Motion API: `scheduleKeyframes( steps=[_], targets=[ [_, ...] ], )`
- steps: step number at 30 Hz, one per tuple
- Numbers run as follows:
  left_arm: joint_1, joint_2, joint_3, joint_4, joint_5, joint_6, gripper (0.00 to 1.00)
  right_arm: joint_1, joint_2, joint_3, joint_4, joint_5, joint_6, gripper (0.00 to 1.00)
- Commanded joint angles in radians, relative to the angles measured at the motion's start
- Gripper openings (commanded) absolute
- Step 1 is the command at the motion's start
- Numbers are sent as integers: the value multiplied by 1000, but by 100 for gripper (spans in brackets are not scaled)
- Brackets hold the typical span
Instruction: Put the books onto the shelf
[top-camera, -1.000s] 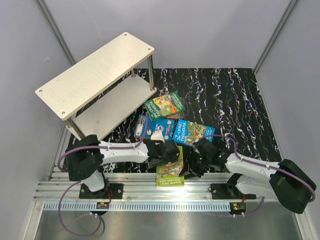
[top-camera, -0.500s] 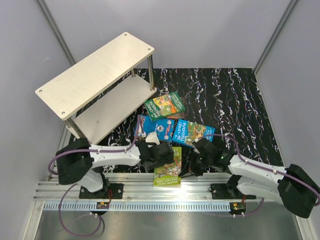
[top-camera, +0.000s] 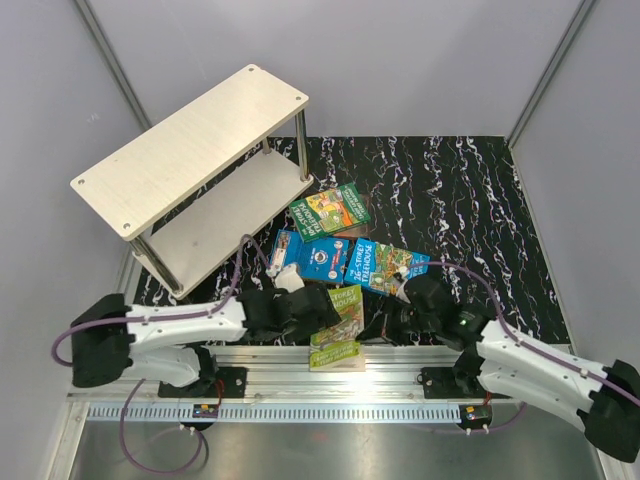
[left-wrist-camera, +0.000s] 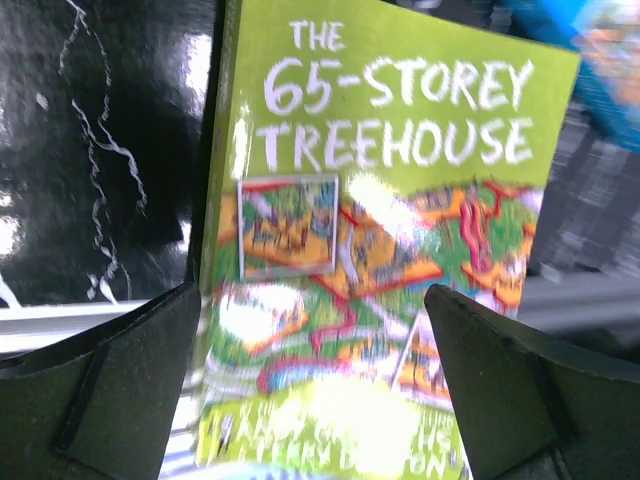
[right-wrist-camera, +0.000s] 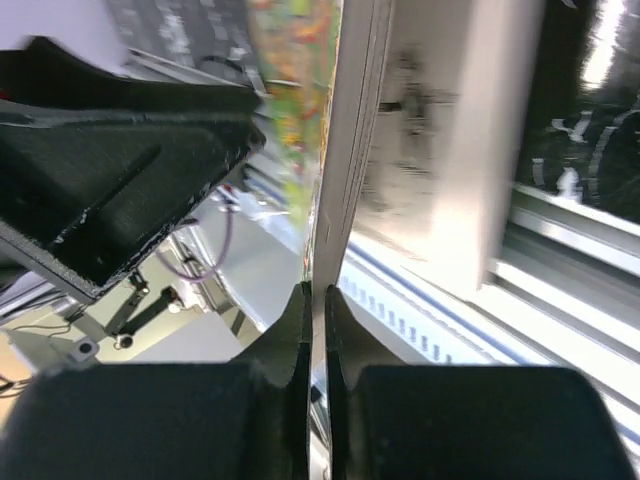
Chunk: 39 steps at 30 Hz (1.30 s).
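Right gripper (right-wrist-camera: 315, 295) is clamped tight on the thin edge of the green 65-Storey Treehouse book (left-wrist-camera: 380, 200), down at 6 o'clock by the near edge of the marbled mat (top-camera: 470, 200). Left gripper (left-wrist-camera: 318, 375) is spread wide, a finger on either side of the cover. Other Treehouse books (top-camera: 330, 211) lie mid-mat, and the shelf (top-camera: 190, 145) is at 10 o'clock.

The left arm (top-camera: 185, 322) lies low, stretched out to the right, and the left gripper (top-camera: 308, 312) is spread wide, its fingers (left-wrist-camera: 120, 390) far apart. The right arm (top-camera: 530, 365) reaches leftward, equally low. The right gripper (top-camera: 385, 325) has its fingers (right-wrist-camera: 290, 340) pinched nearly together on the edge of the green book (top-camera: 338, 325).
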Motion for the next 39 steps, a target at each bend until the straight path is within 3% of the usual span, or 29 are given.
scheduleKeyframes(
  steps=[1, 6, 11, 16, 20, 24, 28, 33, 37, 39],
  targets=[
    [3, -178, -131, 121, 44, -39, 99, 4, -116, 84, -43, 74, 30, 0],
    [-37, -319, -338, 339, 88, -88, 99, 4, -182, 115, -120, 77, 26, 0],
    [-69, -214, -297, 427, 104, -69, 99, 4, -259, 116, -159, 86, 51, 0],
    [-84, -91, -302, 658, 111, -117, 99, 4, -358, 77, -137, 68, 117, 0],
    [-104, -16, -296, 773, 111, -153, 99, 4, -594, -60, -81, 80, 297, 0],
    [-133, -2, -345, 902, 77, -230, 99, 4, -829, -109, -214, 131, 390, 0],
    [-183, -43, -435, 982, 2, -312, 99, 4, -757, -56, -213, 98, 329, 0],
    [-204, -28, -471, 1109, -32, -352, 98, 4, -789, -69, -202, 89, 347, 0],
    [-204, -22, -448, 1163, -40, -326, 85, 4, -842, -72, -309, 75, 329, 0],
    [-201, -22, -428, 1203, -41, -290, 73, 4, -829, -77, -334, 53, 304, 0]
  ],
)
